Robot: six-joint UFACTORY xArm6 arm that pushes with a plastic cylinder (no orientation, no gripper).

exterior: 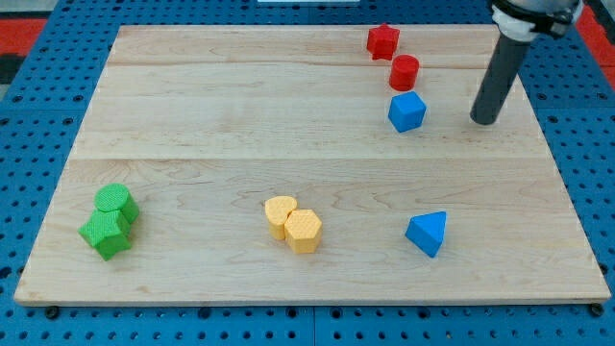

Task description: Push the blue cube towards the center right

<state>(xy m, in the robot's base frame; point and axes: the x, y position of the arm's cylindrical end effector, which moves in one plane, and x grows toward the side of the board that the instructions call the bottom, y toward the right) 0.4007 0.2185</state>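
Note:
The blue cube (406, 111) lies on the wooden board (240, 125) in the upper right part of the view, just below a red cylinder (405, 72). My tip (483, 120) rests on the board to the right of the blue cube, with a clear gap between them. The dark rod rises from the tip toward the view's top right corner.
A red star block (382, 40) lies above the red cylinder. A blue triangular block (428, 234) lies at the lower right. Two yellow blocks (294, 224) touch each other at bottom centre. Two green blocks (110, 222) touch at the lower left.

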